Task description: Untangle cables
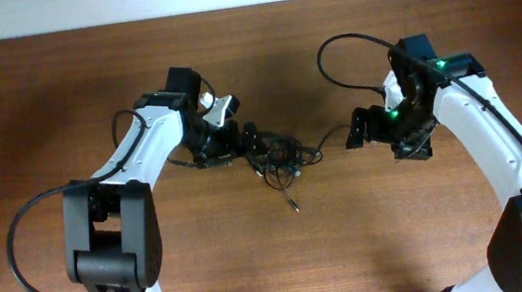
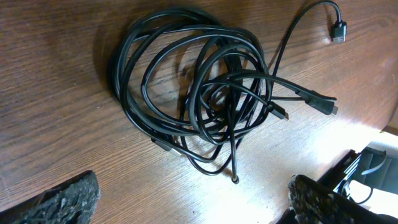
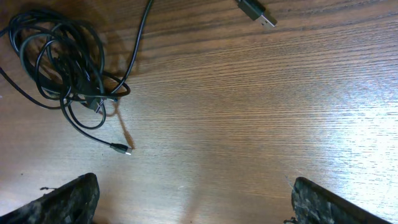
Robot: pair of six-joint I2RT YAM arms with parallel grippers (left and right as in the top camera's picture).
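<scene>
Left gripper, right gripper agape; cables between.

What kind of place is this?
Probably a robot lab or test bench. A white left arm and right arm reach over a plain wooden table that has only a knot of cables on it.

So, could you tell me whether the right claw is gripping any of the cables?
No, the right claw stands open above the table, with the cables lying apart from it.
</scene>
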